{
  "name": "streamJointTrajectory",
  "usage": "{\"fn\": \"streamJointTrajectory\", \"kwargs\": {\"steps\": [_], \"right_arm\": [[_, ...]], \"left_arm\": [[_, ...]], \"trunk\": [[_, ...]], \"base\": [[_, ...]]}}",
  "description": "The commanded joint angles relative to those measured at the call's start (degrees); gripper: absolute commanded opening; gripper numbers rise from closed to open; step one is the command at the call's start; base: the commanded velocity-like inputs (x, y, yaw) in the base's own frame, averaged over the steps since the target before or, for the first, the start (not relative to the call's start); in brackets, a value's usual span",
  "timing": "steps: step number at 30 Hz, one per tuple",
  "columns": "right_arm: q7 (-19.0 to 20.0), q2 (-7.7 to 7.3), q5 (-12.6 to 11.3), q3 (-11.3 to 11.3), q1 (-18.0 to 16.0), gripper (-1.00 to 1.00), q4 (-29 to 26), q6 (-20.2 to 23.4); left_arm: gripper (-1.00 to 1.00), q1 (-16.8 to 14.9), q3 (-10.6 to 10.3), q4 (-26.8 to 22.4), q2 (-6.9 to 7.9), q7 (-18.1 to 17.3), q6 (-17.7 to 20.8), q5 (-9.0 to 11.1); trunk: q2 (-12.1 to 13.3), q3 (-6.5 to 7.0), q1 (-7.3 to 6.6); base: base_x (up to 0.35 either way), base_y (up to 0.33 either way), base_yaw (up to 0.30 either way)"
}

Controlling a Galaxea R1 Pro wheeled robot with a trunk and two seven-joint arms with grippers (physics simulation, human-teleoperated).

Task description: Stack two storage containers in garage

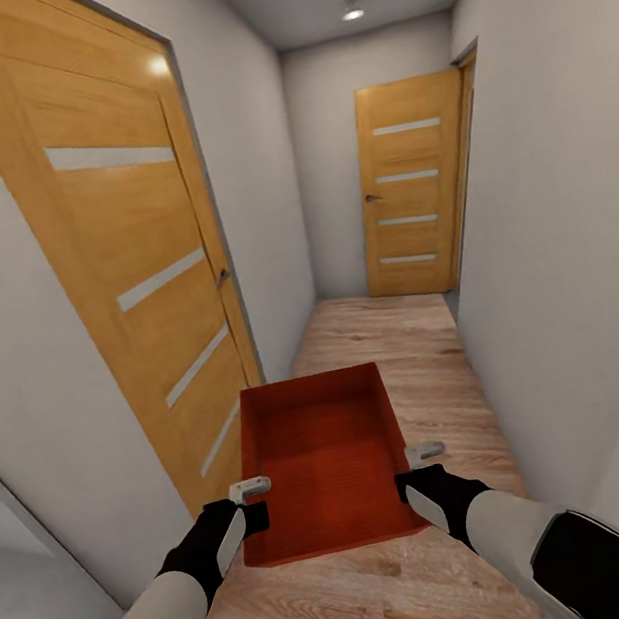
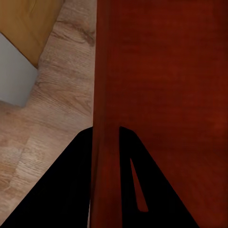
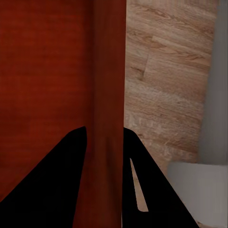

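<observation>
One orange-red open-topped storage container (image 1: 321,460) hangs level in front of me over a light wood-plank hallway floor, held from both sides. My left gripper (image 1: 250,503) is shut on its left wall (image 2: 105,142); one dark finger sits inside the bin, the other outside. On the opposite wall (image 3: 107,142) my right gripper (image 1: 411,470) is shut the same way. The bin is empty inside. The garage is out of view.
I am in a narrow hallway with grey-white walls (image 1: 560,235) close on both sides. A wooden panel door (image 1: 140,268) is near on the left, and another one (image 1: 414,184), swung open, stands at the far end. Wood-plank floor (image 1: 395,335) runs ahead.
</observation>
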Motion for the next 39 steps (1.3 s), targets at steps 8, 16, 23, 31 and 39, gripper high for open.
{"fn": "streamJointTrajectory", "kwargs": {"steps": [8, 16, 23, 31, 39], "right_arm": [[-0.33, 0.23, 1.91, -0.29, -0.08, -1.0, -0.65, 0.45], [-0.33, 0.17, 1.91, -0.29, -0.08, -1.0, -0.66, 0.45], [-0.33, 0.31, 1.91, -0.29, -0.08, -1.0, -0.63, 0.45], [-0.33, 0.32, 1.91, -0.29, -0.08, -1.0, -0.66, 0.45], [-0.33, 0.31, 1.91, -0.29, -0.08, -1.0, -0.66, 0.45]], "left_arm": [[-1.0, -0.01, 0.4, 0.04, -0.31, 0.74, 0.48, -1.02], [-1.0, -0.01, 0.4, 0.04, -0.31, 0.73, 0.48, -1.0], [-1.0, -0.01, 0.4, 0.04, -0.31, 0.73, 0.48, -1.0], [-1.0, -0.01, 0.4, 0.04, -0.31, 0.73, 0.48, -1.03], [-1.0, -0.01, 0.4, 0.04, -0.31, 0.74, 0.48, -1.02]], "trunk": [[-0.13, -0.13, 0.07], [-0.13, -0.13, 0.07], [-0.13, -0.13, 0.07], [-0.13, -0.13, 0.07], [-0.13, -0.13, 0.07]], "base": [[0.322, 0.0, -0.002], [0.322, 0.0, 0.0], [0.322, 0.0, -0.149], [0.322, 0.0, -0.256], [0.322, 0.0, -0.235]]}}
